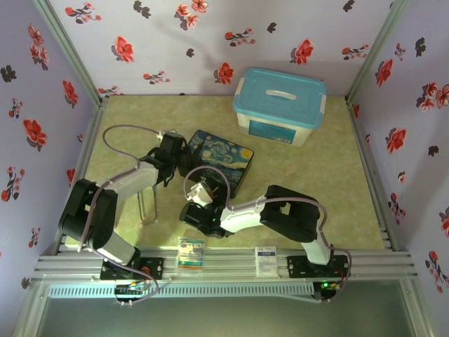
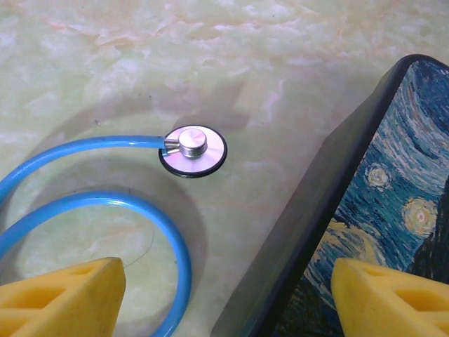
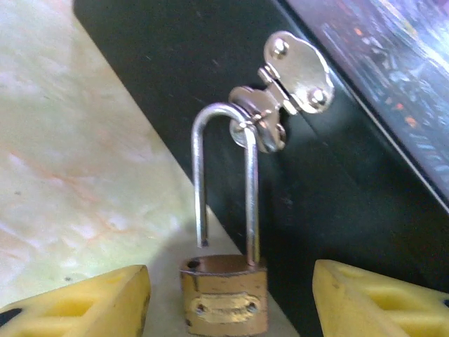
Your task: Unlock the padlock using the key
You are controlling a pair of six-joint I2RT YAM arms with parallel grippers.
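Note:
The brass padlock [image 3: 224, 298] hangs by its silver shackle [image 3: 250, 182] from the metal hasp [image 3: 291, 74] on the dark side of the starry-night box [image 1: 217, 160]. The shackle's free leg stands lifted out of the lock body. My right gripper [image 3: 228, 302] is open, with the lock body between its yellow fingers [image 3: 105, 302] and a gap on each side. My left gripper [image 2: 228, 295] is open and holds nothing. It hovers over the box's edge [image 2: 330, 203] and a blue stethoscope tube [image 2: 84, 203]. The key is out of view.
The stethoscope's round metal head [image 2: 193, 150] lies on the marbled table left of the box. A white tub with a blue lid [image 1: 279, 105] stands at the back right. Two small cards [image 1: 191, 251] lie on the front rail. Floral walls enclose the table.

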